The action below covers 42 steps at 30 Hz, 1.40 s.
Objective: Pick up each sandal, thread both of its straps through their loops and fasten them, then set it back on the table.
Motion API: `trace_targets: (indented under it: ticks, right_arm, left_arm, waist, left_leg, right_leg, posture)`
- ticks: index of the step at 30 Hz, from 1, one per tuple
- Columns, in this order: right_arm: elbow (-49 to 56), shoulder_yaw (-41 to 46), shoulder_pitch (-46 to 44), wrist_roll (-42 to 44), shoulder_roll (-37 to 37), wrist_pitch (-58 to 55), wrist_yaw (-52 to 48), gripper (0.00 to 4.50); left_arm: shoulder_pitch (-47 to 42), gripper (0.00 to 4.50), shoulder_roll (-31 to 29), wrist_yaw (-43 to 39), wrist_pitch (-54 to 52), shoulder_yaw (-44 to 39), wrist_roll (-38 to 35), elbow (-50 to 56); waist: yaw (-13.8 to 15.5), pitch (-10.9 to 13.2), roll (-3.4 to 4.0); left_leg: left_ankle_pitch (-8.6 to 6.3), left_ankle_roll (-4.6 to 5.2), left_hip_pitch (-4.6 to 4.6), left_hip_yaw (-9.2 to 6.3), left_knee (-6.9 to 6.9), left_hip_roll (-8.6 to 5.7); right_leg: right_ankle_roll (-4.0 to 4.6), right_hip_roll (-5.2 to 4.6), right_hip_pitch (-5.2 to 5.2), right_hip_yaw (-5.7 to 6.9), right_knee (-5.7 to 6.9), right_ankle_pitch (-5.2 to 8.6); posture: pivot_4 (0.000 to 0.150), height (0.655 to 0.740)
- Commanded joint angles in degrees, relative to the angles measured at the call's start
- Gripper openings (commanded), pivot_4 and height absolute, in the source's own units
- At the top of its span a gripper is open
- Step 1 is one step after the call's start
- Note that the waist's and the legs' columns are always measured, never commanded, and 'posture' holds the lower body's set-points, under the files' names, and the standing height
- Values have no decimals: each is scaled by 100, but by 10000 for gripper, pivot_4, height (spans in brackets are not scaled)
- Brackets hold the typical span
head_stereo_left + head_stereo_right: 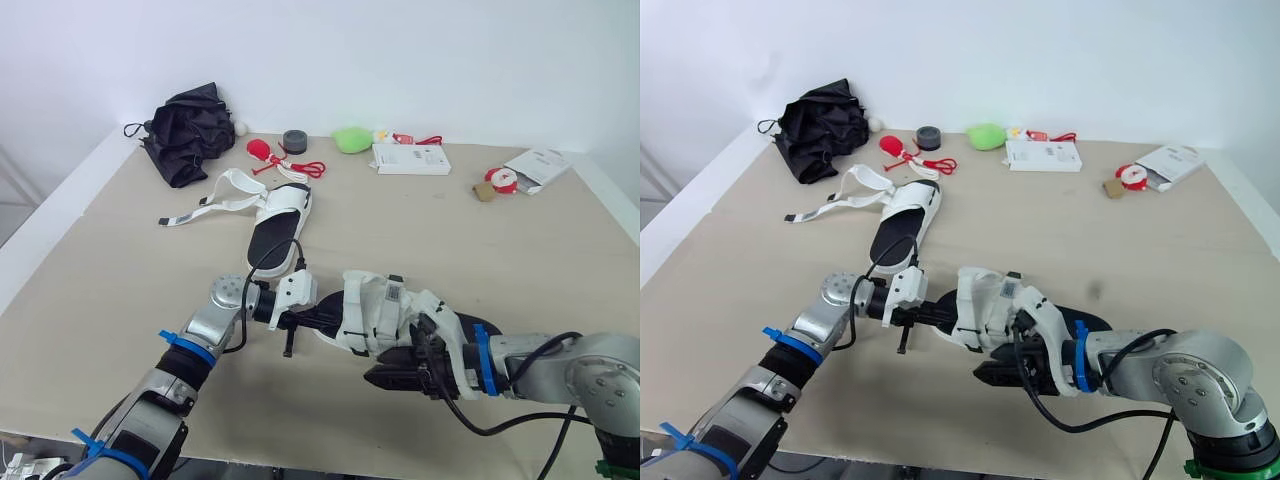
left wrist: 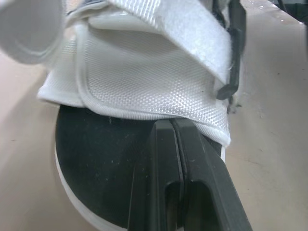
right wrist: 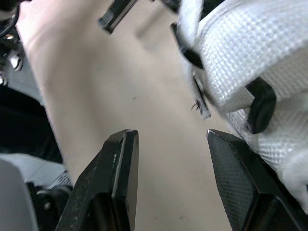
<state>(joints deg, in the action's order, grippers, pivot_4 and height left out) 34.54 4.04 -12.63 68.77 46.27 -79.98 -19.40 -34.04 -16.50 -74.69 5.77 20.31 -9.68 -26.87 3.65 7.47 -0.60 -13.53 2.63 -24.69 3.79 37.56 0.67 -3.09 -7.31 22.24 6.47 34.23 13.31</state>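
Left pincer: closed, tips at white fabric sandal with black insole
Right pincer: open, just beside that sandal, above beige desk

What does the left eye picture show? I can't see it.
The left gripper and right gripper are at a white sandal near the table's front. A second sandal lies farther back, straps loose, a black umbrella beyond it.

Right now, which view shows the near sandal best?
Left eye view: near sandal shows almost whole, straps and sole. Right eye view matches. Left wrist view: close-up of sole and strap. Right wrist view: strap edge and loops.
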Motion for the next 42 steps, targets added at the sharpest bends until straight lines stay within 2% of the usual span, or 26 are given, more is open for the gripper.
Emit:
trace_targets:
  ticks: [1, 10, 15, 24, 28, 35, 39, 42]
  right_arm:
    - [98, -46, -252, -196, -102, 159, 196, 25038]
    - [85, -24, -461, -460, -180, 260, 297, 25038]
    - [293, 328, -290, -81, -204, 182, 444, 25038]
    - [386, 291, -254, 358, -564, 261, 963, 25038]
    - [442, 471, -68, 585, -297, 242, 843, 25038]
    - [339, 640, -92, 439, 191, 314, 640, 25038]
    - [289, 655, -101, 395, 219, 452, 659, 25038]
    - [285, 457, -243, 445, -97, 566, 883, 25038]
  left_arm:
    - [320, 0, -69, 6, -215, 562, 712, -788]
    - [368, 0, -93, 22, -202, 533, 696, -777]
    - [426, 0, -156, 46, -231, 505, 673, -713]
    - [436, 0, -185, 43, -274, 519, 668, -645]
    - [429, 0, -215, 27, -279, 508, 670, -639]
    - [424, 0, -243, 9, -288, 502, 680, -633]
    - [417, 0, -241, 11, -291, 503, 678, -633]
    - [413, 0, -231, 7, -286, 512, 681, -634]
  waist:
    - [-7, 0, 2]
    - [-8, -1, 3]
    - [-8, -1, 3]
    - [-27, -1, 3]
    - [-27, 0, 3]
    - [-26, -2, -3]
    - [-26, -1, -1]
    - [-26, -1, -1]
  left_leg:
    - [0, 0, 1, 0, 0, 0]
    - [3, 2, 1, 1, 0, 0]
    - [4, 3, 0, 1, 0, 0]
    - [4, 3, 3, 0, 0, 2]
    - [4, 4, 3, 1, 0, 1]
    - [7, 8, 3, 4, 0, 2]
    - [6, 6, 3, 2, 0, 2]
    - [6, 6, 3, 3, 0, 2]
  right_leg:
    - [-1, 0, 0, -1, 0, -1]
    - [-3, -1, 1, -1, 0, -4]
    - [-1, 0, 1, 2, 0, -5]
    - [0, 1, 2, 0, 0, -8]
    - [0, 1, 2, 0, 0, -8]
    - [3, 4, 1, 1, 0, -6]
    - [4, 4, 2, 2, 0, -5]
    - [4, 4, 2, 1, 0, -5]
  posture:
    - [1500, 7400]
    - [1500, 7400]
    - [1500, 7400]
    - [1500, 7400]
    - [1500, 7400]
    - [1500, 7400]
    - [1500, 7400]
    - [1500, 7400]
